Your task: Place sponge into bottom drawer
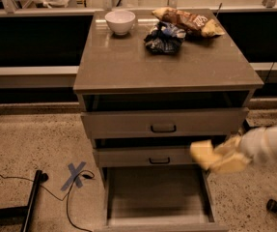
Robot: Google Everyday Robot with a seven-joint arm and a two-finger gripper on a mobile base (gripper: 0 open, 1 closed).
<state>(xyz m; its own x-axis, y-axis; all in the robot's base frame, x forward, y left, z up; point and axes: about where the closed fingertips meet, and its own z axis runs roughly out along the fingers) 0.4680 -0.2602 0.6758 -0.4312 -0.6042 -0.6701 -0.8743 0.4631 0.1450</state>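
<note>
The sponge [201,153], a small pale yellow block, hangs in the air at the tip of my gripper [215,158]. The gripper reaches in from the right on a white arm [268,143] and is shut on the sponge. It sits in front of the middle drawer's right end, just above the right side of the bottom drawer [157,193]. The bottom drawer is pulled out, with its flat grey floor bare.
The two upper drawers [163,123] are slightly ajar. On the cabinet top [128,66] stand a white bowl [120,21], a dark blue bag [163,37] and a yellow-brown chip bag [188,21]. A blue tape cross [75,174], a cable and a black stand leg [29,208] lie on the floor at left.
</note>
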